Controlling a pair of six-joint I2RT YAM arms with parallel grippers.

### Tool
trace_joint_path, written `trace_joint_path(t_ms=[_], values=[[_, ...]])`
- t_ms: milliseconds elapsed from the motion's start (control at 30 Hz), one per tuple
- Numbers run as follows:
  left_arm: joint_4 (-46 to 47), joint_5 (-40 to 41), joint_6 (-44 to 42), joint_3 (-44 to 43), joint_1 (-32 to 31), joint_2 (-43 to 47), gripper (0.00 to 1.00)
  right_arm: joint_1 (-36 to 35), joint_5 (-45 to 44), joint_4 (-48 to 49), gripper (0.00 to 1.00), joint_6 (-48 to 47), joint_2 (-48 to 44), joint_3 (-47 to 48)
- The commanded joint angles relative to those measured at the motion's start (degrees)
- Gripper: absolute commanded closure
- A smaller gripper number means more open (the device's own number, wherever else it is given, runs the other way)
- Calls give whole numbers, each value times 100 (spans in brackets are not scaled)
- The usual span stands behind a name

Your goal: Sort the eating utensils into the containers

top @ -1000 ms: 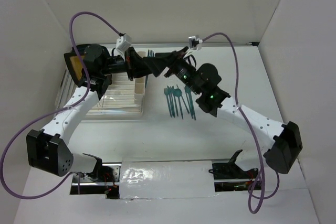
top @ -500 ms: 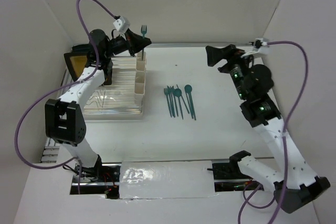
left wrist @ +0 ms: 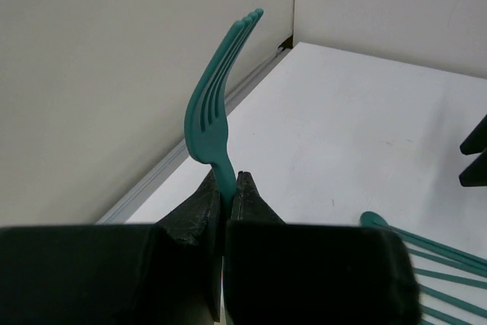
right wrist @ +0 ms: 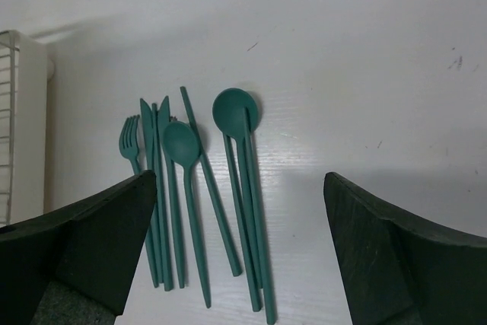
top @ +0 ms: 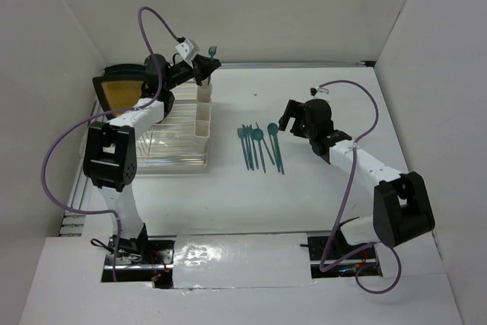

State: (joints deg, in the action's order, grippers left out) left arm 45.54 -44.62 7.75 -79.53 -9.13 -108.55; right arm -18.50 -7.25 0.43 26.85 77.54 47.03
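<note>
A teal fork (left wrist: 215,104) stands tines-up in the upper left of the top view, its neck pinched between the closed jaws of the left gripper (left wrist: 227,188). It is over the far end of the cream containers (top: 202,116) that line the right edge of the dish rack (top: 163,146). The other utensils (right wrist: 199,188) lie in a tight, roughly parallel cluster at mid-frame on the table (top: 319,203), apart from the containers with a bare strip between. The right gripper (right wrist: 240,180) hangs just to the right of them, jaws spread wide and empty, with open white surface to their right and below. A yellow plate (top: 122,90) sits at the rack's upper-left corner.
</note>
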Motion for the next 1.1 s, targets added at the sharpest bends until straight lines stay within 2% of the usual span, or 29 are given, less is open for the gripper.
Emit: trace_joint_path(t_ms=[0,67,100,133,200,300,333,367,433,567,733,833,867,967,1067], values=[[676,32,-388,-300,77,-236,100,-197,-356,397,4,-171,305,149],[676,59,-406,-266,95,-272,91,-285,-417,397,3,-207,472,210],[841,120,-380,-126,113,-298,79,-277,-418,458,3,-215,525,211],[973,112,-345,-38,121,-281,71,-277,-418,511,3,-233,569,263],[1254,182,-283,199,148,-263,63,-294,-418,511,3,-242,736,333],[1177,226,-169,271,201,-158,47,-321,-418,511,3,-259,938,413],[1124,191,-125,254,244,-131,40,-329,-418,511,3,-268,973,413],[1063,112,-90,253,297,-27,28,-329,-418,511,3,-277,1017,465],[888,146,-28,245,306,114,25,-382,-488,564,3,-321,1096,465],[273,672,122,280,324,492,7,-391,-620,345,5,-461,1553,843],[-887,437,-45,367,341,1378,0,-549,-821,274,13,-620,2088,1256],[-1582,664,-133,499,315,1966,0,-602,-937,98,21,-646,2457,1458],[-1818,778,-46,621,315,2117,0,-602,-937,28,28,-646,2598,1520],[-2022,1192,-19,903,341,2768,0,-628,-998,-25,40,-620,2661,1468],[-2137,1288,-446,1351,297,3401,0,-681,-946,-25,48,-532,2469,1187]])
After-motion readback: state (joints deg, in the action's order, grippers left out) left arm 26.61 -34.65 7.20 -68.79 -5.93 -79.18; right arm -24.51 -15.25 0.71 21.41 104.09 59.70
